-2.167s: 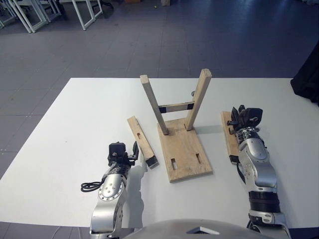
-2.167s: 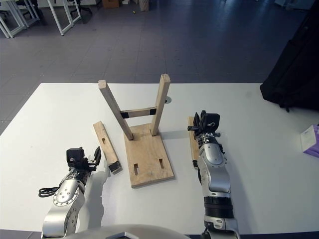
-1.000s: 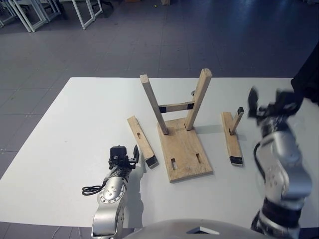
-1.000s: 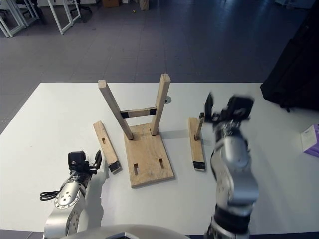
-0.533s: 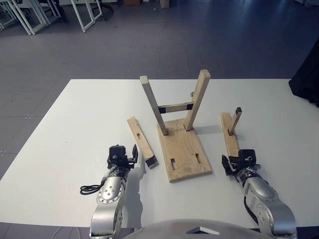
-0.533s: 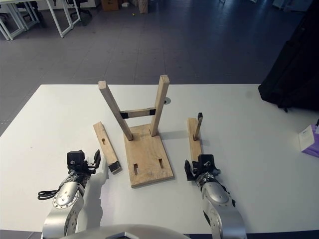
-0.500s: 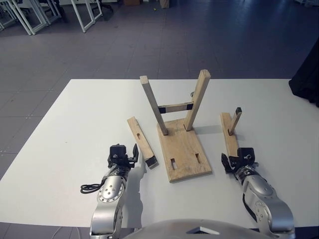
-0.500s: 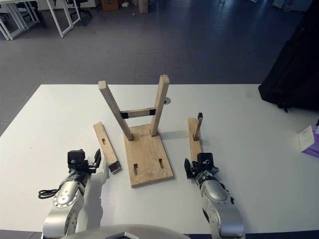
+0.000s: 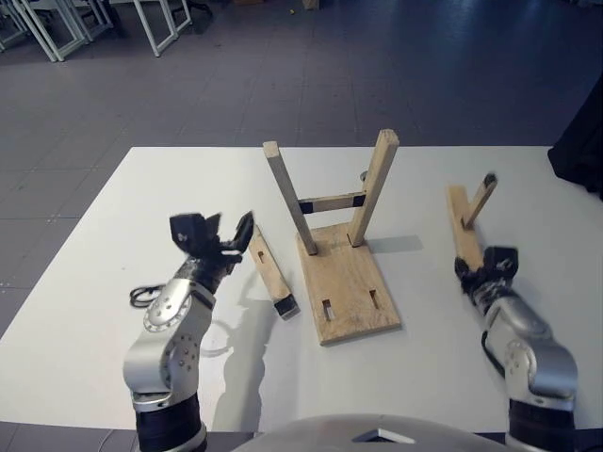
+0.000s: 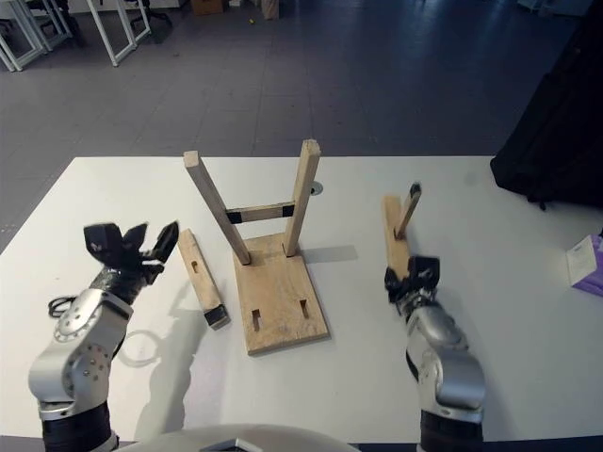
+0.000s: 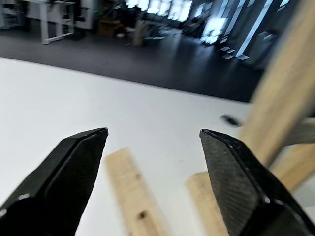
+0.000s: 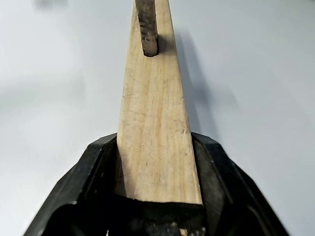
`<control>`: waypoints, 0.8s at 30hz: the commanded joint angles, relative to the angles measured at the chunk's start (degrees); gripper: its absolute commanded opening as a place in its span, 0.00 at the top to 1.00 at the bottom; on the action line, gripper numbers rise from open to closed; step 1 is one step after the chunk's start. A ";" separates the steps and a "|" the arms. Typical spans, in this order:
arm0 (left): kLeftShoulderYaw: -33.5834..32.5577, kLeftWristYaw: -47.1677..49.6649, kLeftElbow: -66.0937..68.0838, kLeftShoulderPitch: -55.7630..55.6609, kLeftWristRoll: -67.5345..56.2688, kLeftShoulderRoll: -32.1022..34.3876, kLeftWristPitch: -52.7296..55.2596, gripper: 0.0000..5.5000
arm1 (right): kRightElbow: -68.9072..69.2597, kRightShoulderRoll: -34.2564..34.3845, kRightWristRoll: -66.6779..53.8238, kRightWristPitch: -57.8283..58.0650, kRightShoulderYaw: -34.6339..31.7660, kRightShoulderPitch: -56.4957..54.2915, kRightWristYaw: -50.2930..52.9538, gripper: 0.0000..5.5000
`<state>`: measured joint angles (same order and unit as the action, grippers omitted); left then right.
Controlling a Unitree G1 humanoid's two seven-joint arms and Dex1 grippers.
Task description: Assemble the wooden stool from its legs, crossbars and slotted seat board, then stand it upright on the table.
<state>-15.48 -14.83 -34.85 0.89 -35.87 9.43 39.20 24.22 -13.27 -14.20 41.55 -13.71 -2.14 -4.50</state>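
The slotted seat board (image 9: pixel 350 282) lies flat mid-table with two legs (image 9: pixel 290 200) standing in its far slots, joined by a crossbar (image 9: pixel 332 202). A loose leg (image 9: pixel 268 268) lies to its left. My left gripper (image 9: pixel 215 235) hangs open above the table, just left of that leg's far end; the left wrist view shows the leg (image 11: pixel 135 196) beyond the spread fingers (image 11: pixel 64 172). Right of the board, my right gripper (image 9: pixel 485 275) is shut on the near end of another leg (image 12: pixel 157 113), which has a short crossbar (image 12: pixel 147 27) stuck in its far end.
A black cable (image 9: pixel 141 297) hangs in a loop from the left arm. A purple and white box (image 10: pixel 584 262) sits at the right table edge, with a black bag (image 10: pixel 556 122) beyond it. A small round hole (image 10: pixel 314 189) marks the tabletop behind the stool.
The left gripper has risen from the front of the table and moved farther out, toward the loose leg. The right gripper has closed on the right leg, which has shifted right and farther away.
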 commanded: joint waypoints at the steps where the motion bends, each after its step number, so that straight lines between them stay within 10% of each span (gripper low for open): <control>1: -3.72 -9.97 -2.11 -1.90 -30.42 8.32 10.68 0.32 | 7.12 -1.79 -14.05 2.36 -4.42 -12.48 -6.77 0.63; 7: -0.87 -14.33 11.29 -9.51 -63.02 18.05 19.76 0.22 | 13.11 -6.93 -52.65 17.03 -1.24 -14.94 -20.95 0.63; 19: 3.49 -17.74 14.93 -12.18 -63.38 22.79 20.80 0.22 | 16.87 -12.93 -66.28 19.10 9.96 -11.26 -19.14 0.63; 24: 1.33 -22.30 15.45 -10.79 -71.57 25.49 22.14 0.37 | 15.78 -15.83 -67.51 18.27 11.70 -9.57 -18.75 0.63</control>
<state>-13.50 -35.25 -19.19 -10.09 -105.38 33.08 60.34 40.70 -27.80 -81.22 59.58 -2.80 -12.21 -24.33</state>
